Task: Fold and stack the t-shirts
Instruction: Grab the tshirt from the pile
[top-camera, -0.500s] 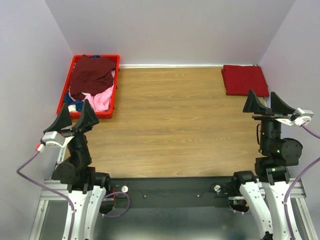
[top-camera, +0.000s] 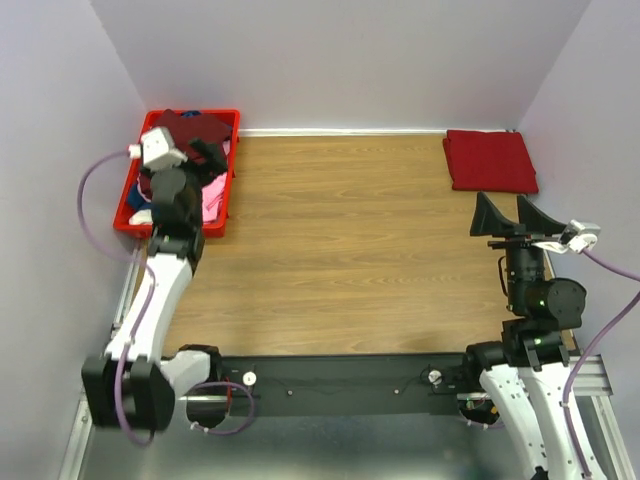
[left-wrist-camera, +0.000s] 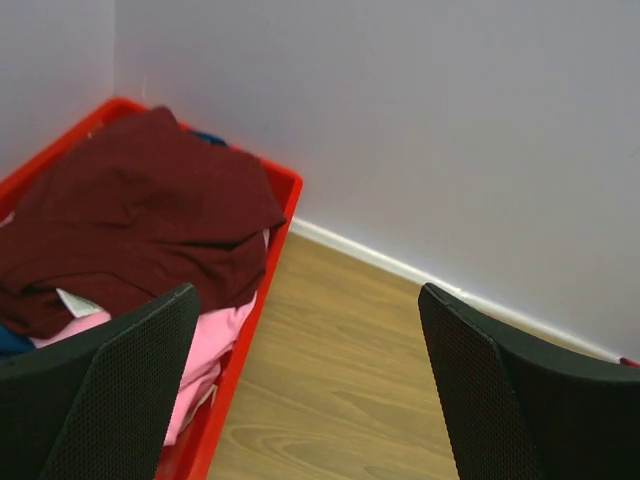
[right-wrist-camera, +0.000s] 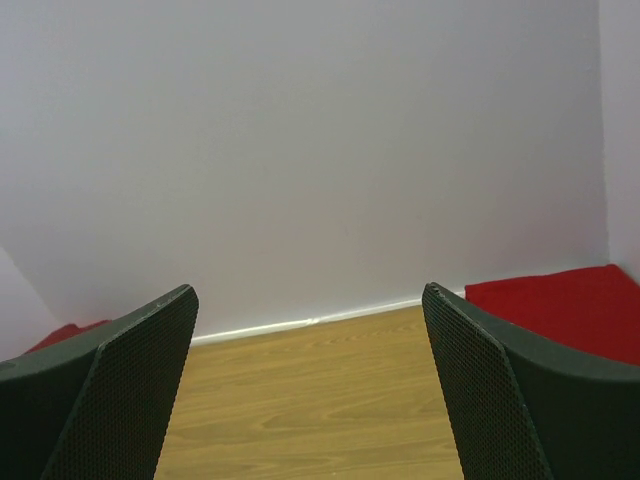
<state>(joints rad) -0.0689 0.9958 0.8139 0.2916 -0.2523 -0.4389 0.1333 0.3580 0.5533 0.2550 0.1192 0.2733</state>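
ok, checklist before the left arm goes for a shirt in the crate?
1. Left gripper open and empty: ok.
2. Maroon shirt on top of the pile, over the pink shirt: ok.
3. Left gripper centred on cloth: not ok. The wrist view centres on the crate rim, with one finger over bare wood.
4. Height above the cloth: cannot tell.
5. Right gripper open, empty, off at its own side: ok.
6. Bare table between crate and folded red shirt for folding: ok.
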